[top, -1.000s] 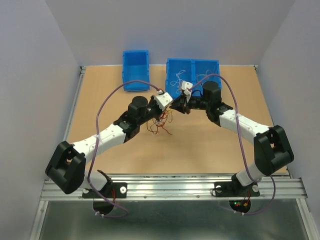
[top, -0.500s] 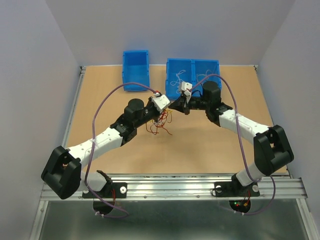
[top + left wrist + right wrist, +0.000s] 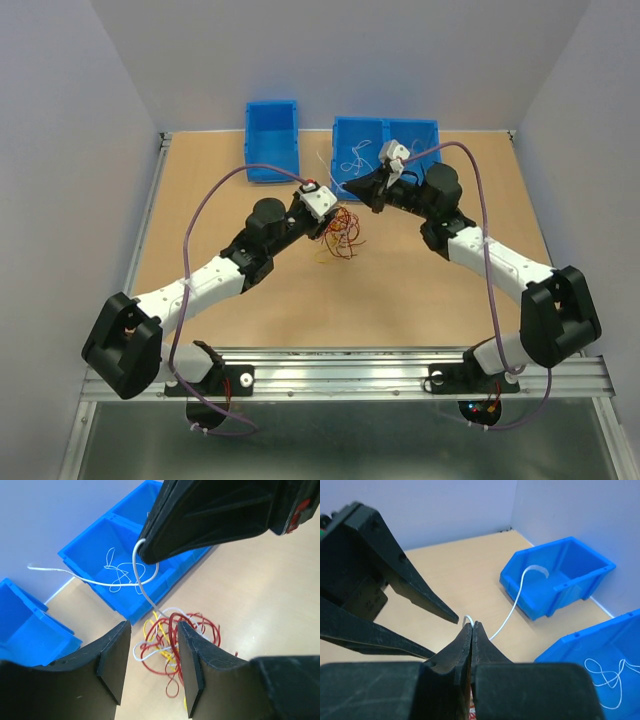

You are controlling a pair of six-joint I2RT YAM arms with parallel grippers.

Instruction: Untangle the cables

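The right hand [image 3: 471, 625] has pinched shut on one white wire [image 3: 506, 616] and drawn back toward the double blue bin [image 3: 386, 124]. The left hand [image 3: 152, 628] has let its jaws part and grips nothing. By my judgement one strand is being pulled out but is not yet free. It runs from the right hand's tips down into the cables [image 3: 167, 637], which hang in the air just beyond the left hand.

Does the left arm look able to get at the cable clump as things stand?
Probably yes. The left tool is open and aimed at the cable clump with nothing between them. The right tool, shut on one white cable, sits off to the side.
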